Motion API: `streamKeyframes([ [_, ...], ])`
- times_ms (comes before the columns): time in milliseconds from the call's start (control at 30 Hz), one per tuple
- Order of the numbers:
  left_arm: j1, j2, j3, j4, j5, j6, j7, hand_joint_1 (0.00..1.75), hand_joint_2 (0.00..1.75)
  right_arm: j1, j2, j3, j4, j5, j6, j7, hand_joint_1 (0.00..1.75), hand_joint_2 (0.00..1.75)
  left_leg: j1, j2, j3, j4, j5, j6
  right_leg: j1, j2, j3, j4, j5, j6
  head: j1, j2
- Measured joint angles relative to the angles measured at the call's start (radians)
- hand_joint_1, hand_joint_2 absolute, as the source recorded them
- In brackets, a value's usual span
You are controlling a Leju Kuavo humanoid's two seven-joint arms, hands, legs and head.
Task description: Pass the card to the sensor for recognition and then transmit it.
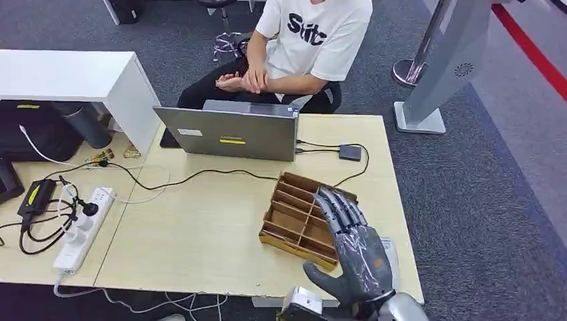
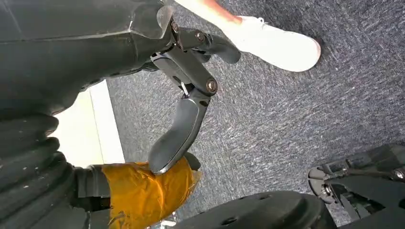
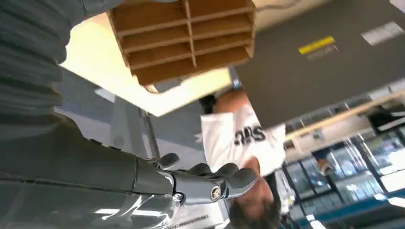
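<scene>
Right hand hovers above the wooden divided tray on the desk, fingers extended and spread, holding nothing. Left hand hangs over carpet, empty. Card cannot be made out.

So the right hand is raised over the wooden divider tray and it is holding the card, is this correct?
Not quite. The right hand is raised over the wooden divider tray, but it holds no card: the head view shows its fingers spread with nothing in them, and the right wrist view shows nothing in its fingers either.
</scene>
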Motion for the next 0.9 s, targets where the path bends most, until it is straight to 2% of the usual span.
streamKeyframes([
  [67, 0.000, 0.001, 0.001, 0.000, -0.005, 0.000, 0.000, 0.00, 1.75, 0.001, -0.006, 0.003, 0.023, 0.018, -0.006, 0.026, 0.00, 1.75, 0.000, 0.000, 0.000, 0.000, 0.000, 0.000, 0.000, 0.000, 0.000, 0.000, 0.000, 0.000, 0.000, 0.000],
  [167, -0.001, 0.001, 0.001, 0.000, -0.016, 0.000, -0.001, 0.00, 1.75, -0.001, -0.018, 0.010, 0.057, 0.117, -0.029, 0.084, 0.00, 1.75, 0.000, 0.000, 0.000, 0.000, 0.000, 0.000, 0.000, 0.000, 0.000, 0.000, 0.000, 0.000, 0.000, 0.000],
  [433, -0.008, 0.001, 0.001, 0.000, -0.027, 0.001, 0.000, 0.00, 1.75, -0.016, -0.034, 0.032, 0.134, 0.180, -0.030, 0.145, 0.00, 1.75, 0.000, 0.000, 0.000, 0.000, 0.000, 0.000, 0.000, 0.000, 0.000, 0.000, 0.000, 0.000, 0.000, 0.000],
  [900, -0.010, 0.003, 0.001, 0.000, -0.029, 0.006, 0.005, 0.00, 1.75, -0.024, -0.045, 0.053, 0.169, 0.196, -0.029, 0.170, 0.00, 1.75, 0.000, 0.000, 0.000, 0.000, 0.000, 0.000, 0.000, 0.000, 0.000, 0.000, 0.000, 0.000, 0.000, 0.000],
])
